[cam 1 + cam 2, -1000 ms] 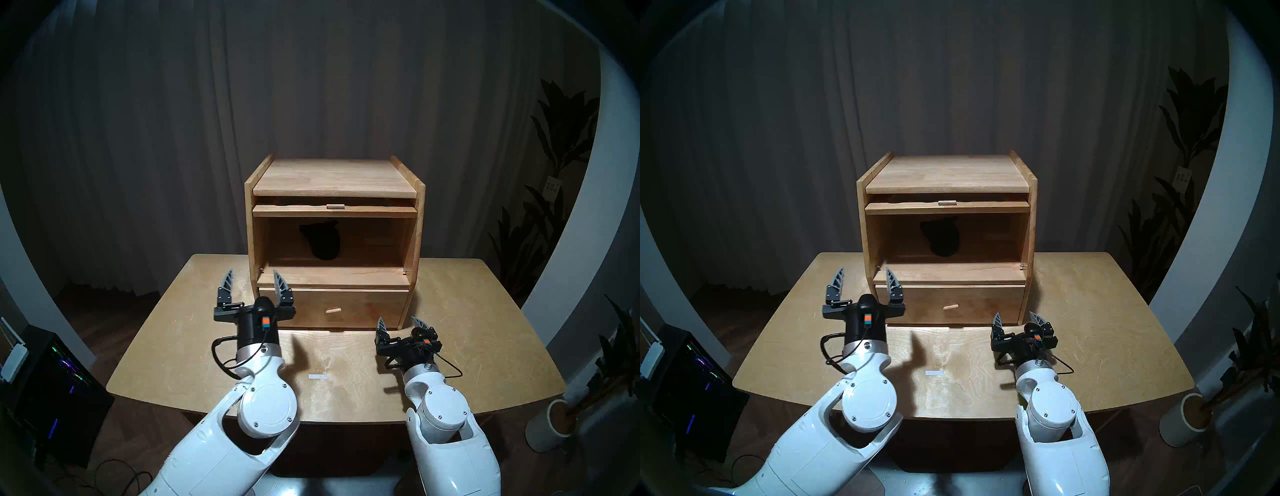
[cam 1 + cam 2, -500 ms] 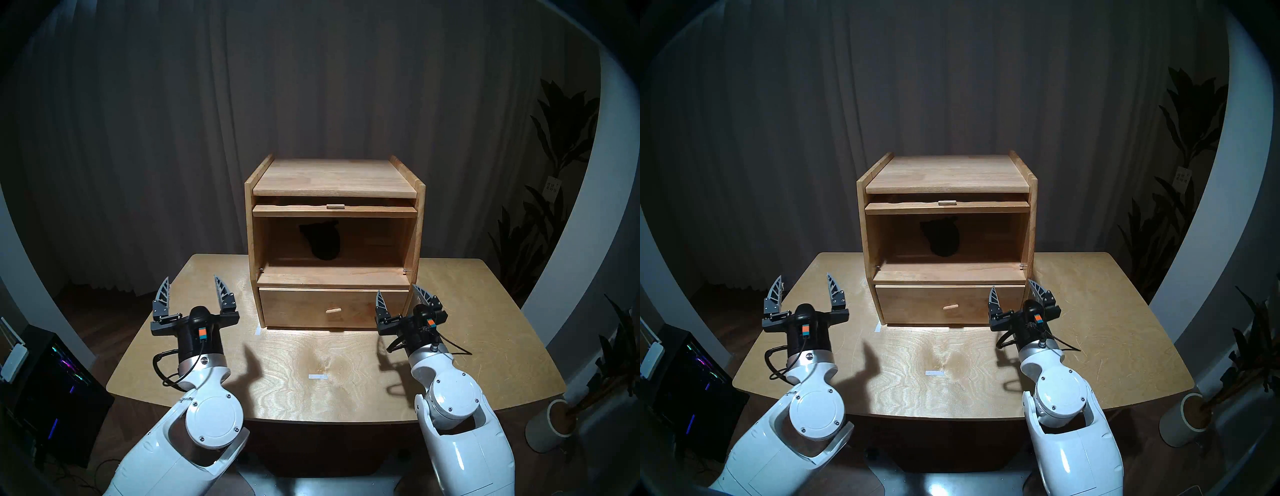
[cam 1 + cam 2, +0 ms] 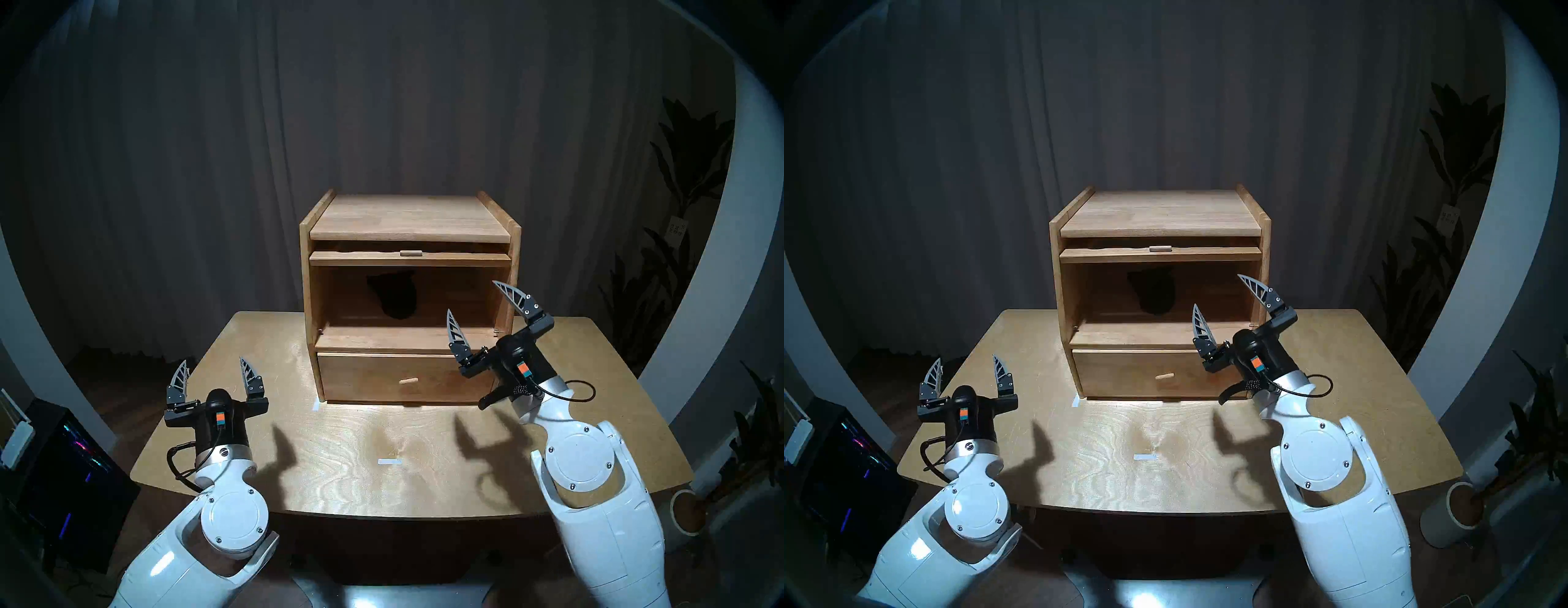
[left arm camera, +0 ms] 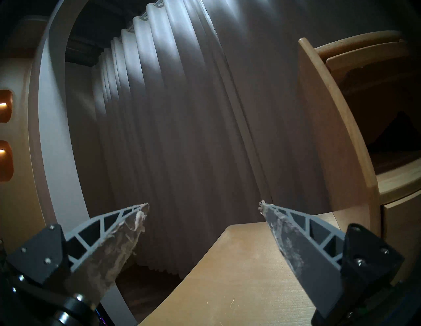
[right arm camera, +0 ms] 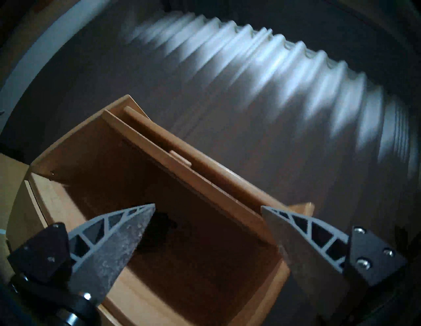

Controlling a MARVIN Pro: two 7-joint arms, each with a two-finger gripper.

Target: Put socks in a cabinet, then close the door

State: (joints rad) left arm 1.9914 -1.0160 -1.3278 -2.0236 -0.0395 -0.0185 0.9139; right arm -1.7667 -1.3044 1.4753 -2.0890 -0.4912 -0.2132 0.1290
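The light-wood cabinet [image 3: 466, 220] stands at the back of the table. Its upper compartment is open. The door [image 3: 360, 258] is lifted flat under the top, with only its front edge and knob [image 3: 410, 253] showing. The black socks [image 3: 392, 295] lie inside the compartment, left of middle. They also show in the right wrist view [image 5: 160, 226]. My right gripper [image 3: 471, 297] is open, tilted, in front of the compartment's right part, holding nothing. My left gripper [image 3: 213, 361] is open and empty over the table, left of the cabinet. The drawer [image 3: 360, 378] below is shut.
The wooden table [image 3: 382, 479] carries a white tape strip [image 3: 389, 461] and another tape mark [image 3: 316, 406] by the cabinet's left corner. A computer tower [image 3: 63, 467] stands at the left. A potted plant [image 3: 689, 516] stands at the right. Grey curtains hang behind.
My left gripper has drawn back and to the left, away from the cabinet front. My right gripper has risen from the table to the compartment's right side and tilted. The socks have not moved.
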